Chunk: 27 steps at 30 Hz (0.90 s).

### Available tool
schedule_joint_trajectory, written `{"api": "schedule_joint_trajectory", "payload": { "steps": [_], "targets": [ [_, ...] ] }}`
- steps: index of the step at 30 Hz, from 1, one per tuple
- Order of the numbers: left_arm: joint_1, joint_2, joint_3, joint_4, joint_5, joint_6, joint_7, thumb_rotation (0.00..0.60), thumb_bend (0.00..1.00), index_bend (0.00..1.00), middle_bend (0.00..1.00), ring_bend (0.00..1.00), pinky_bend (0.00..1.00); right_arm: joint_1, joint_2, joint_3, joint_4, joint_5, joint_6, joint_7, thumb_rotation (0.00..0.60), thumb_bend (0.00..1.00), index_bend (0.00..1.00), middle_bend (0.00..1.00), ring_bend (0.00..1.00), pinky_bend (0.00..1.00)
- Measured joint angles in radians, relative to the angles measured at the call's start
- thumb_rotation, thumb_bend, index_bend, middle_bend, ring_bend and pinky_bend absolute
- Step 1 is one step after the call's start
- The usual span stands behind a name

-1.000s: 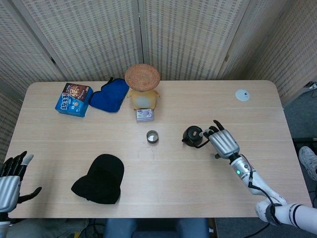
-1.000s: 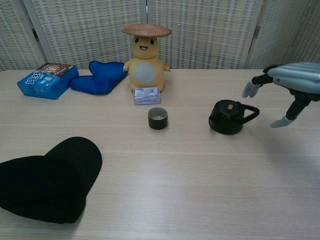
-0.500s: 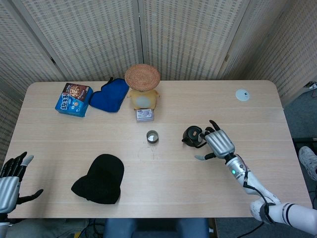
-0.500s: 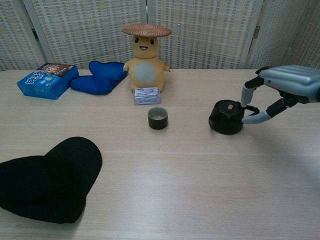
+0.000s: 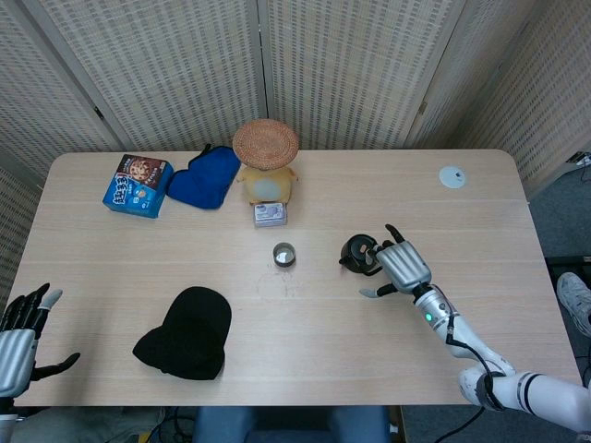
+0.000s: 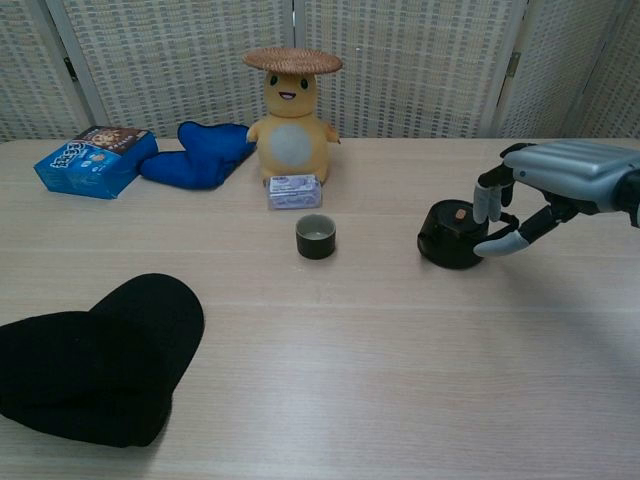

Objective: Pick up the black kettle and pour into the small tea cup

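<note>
Print on the blue snack packet [image 5: 137, 185] and on the small lilac pack [image 6: 294, 190] before the yellow plush toy [image 6: 292, 130] is too small to read.

Screened-off lab: woven partitions [image 5: 323, 74], worktable [image 5: 499, 203].

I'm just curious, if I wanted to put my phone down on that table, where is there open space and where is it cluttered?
Bare wood lies right of the black hat along the near edge, and at the far right around the small white disc. Crowded: the far left, with the blue snack pack, blue cloth and yellow toy, and the middle, where the right hand reaches the black kettle beside the tea cup.
</note>
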Motion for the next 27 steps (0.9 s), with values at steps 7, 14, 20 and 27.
{"api": "schedule_joint_trajectory", "payload": {
  "steps": [7, 14, 20, 27],
  "targets": [
    [0.001, -0.002, -0.001, 0.001, -0.001, 0.001, 0.001, 0.592, 0.11, 0.09, 0.00, 0.05, 0.00, 0.006, -0.007, -0.003, 0.013, 0.010, -0.015, -0.012, 0.269, 0.00, 0.42, 0.46, 0.36, 0.00],
    [0.001, -0.002, -0.002, 0.000, -0.003, 0.000, 0.002, 0.595, 0.11, 0.09, 0.00, 0.05, 0.00, 0.014, -0.015, -0.009, 0.024, 0.014, -0.031, -0.021, 0.268, 0.00, 0.42, 0.47, 0.36, 0.00],
    [0.004, -0.001, -0.002, 0.001, -0.005, 0.002, 0.002, 0.593, 0.11, 0.09, 0.00, 0.05, 0.00, 0.020, -0.021, -0.013, 0.033, 0.014, -0.044, -0.023, 0.269, 0.00, 0.42, 0.48, 0.36, 0.00],
    [0.005, -0.001, -0.002, 0.002, -0.007, 0.002, 0.003, 0.595, 0.11, 0.09, 0.00, 0.05, 0.00, 0.027, -0.028, -0.018, 0.040, 0.013, -0.055, -0.028, 0.269, 0.00, 0.44, 0.50, 0.36, 0.00]
  ]
}}
